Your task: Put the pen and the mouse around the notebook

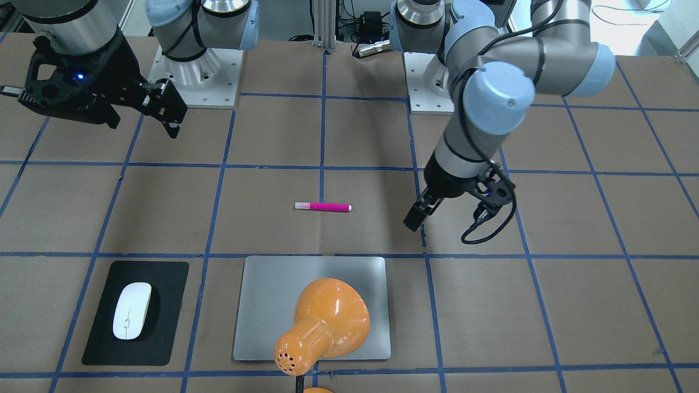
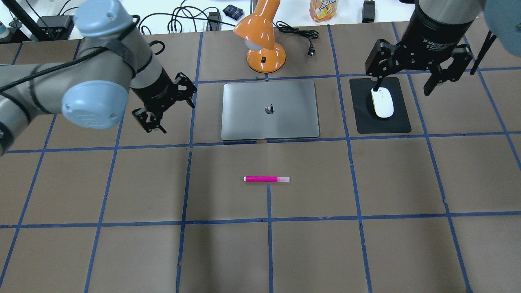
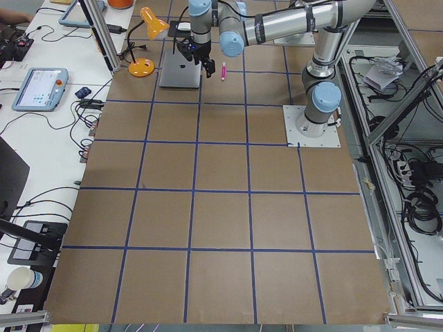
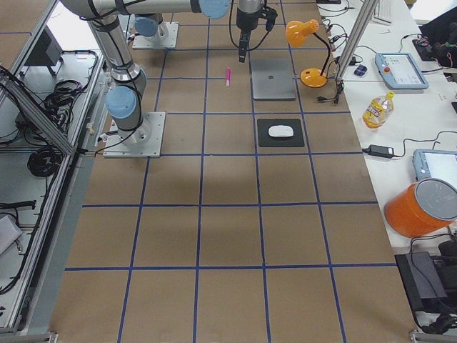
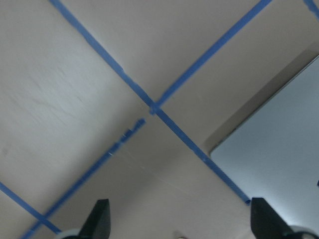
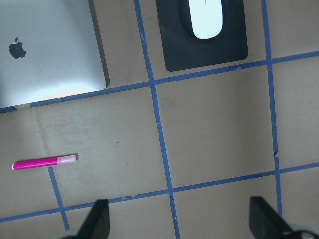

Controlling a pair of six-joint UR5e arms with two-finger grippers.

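The pink pen (image 2: pixel 266 179) (image 1: pixel 322 207) lies flat on the brown table, on the robot's side of the silver notebook (image 2: pixel 252 122) (image 1: pixel 262 305). The white mouse (image 2: pixel 382 103) (image 1: pixel 131 310) rests on a black mat (image 2: pixel 382 124) beside the notebook. My left gripper (image 2: pixel 173 114) (image 1: pixel 418 215) hangs open and empty over the tape cross by the notebook's near left corner (image 5: pixel 279 149). High above the table, my right gripper (image 2: pixel 402 87) (image 1: pixel 144 125) is open and empty, with the mouse (image 6: pixel 207 17) and the pen (image 6: pixel 45 163) far below it.
An orange desk lamp (image 2: pixel 264 36) stands behind the notebook, and in the front-facing view its shade (image 1: pixel 322 322) covers part of the notebook. Cables and a bottle (image 2: pixel 323 10) lie past the table's far edge. Blue tape lines grid the table.
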